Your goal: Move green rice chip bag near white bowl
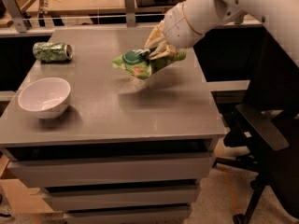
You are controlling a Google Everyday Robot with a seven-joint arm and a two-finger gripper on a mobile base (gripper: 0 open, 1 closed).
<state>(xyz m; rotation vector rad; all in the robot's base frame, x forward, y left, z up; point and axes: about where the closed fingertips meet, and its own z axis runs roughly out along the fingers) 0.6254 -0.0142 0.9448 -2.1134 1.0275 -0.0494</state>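
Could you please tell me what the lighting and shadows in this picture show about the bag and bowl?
Camera view: the light is warm and overhead; the green rice chip bag, clamped in the jaws of the gripper above the middle of the table, casts a soft shadow apart from it, so it seems lifted; the white bowl darkens the surface at its base.

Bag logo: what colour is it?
Dark green logo on the bright-green bag, held by the gripper above the table; camera view.
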